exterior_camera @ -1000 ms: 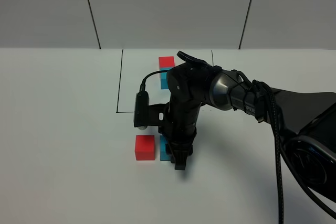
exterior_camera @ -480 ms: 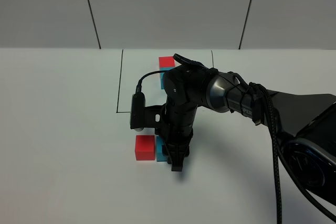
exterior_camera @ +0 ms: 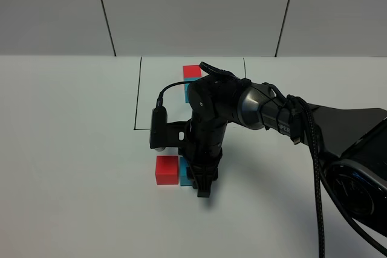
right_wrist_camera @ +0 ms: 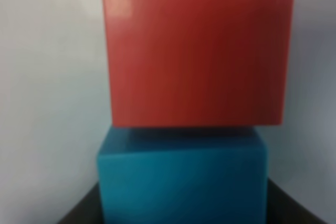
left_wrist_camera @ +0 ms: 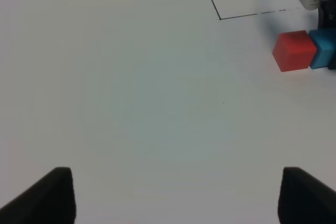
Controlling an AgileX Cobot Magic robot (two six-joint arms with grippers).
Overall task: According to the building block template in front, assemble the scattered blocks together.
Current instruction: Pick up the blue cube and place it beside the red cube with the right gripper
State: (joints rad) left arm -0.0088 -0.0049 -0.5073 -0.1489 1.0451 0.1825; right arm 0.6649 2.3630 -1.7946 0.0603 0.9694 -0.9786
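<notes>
The template is a red cube [exterior_camera: 191,71] joined to a cyan cube [exterior_camera: 187,81] inside a black-line square [exterior_camera: 138,98]; the right arm hides most of the cyan one. The loose red cube [exterior_camera: 167,169] sits on the table in front of the square. The loose cyan cube [exterior_camera: 185,175] touches its right side. My right gripper [exterior_camera: 196,180] points down and is shut on the cyan cube [right_wrist_camera: 181,177], with the red cube [right_wrist_camera: 197,48] pressed against it. My left gripper [left_wrist_camera: 176,195] is open and empty, far to the left of both cubes [left_wrist_camera: 295,51].
The right arm [exterior_camera: 266,110] reaches across the square from the right, with its wrist camera [exterior_camera: 158,128] and a cable over the line. The white table [exterior_camera: 72,179] is backed by a grey panelled wall [exterior_camera: 193,10].
My right gripper has slid left with the cyan cube, closing the gap until it touches the red cube. Almost nothing has moved in the last half second.
</notes>
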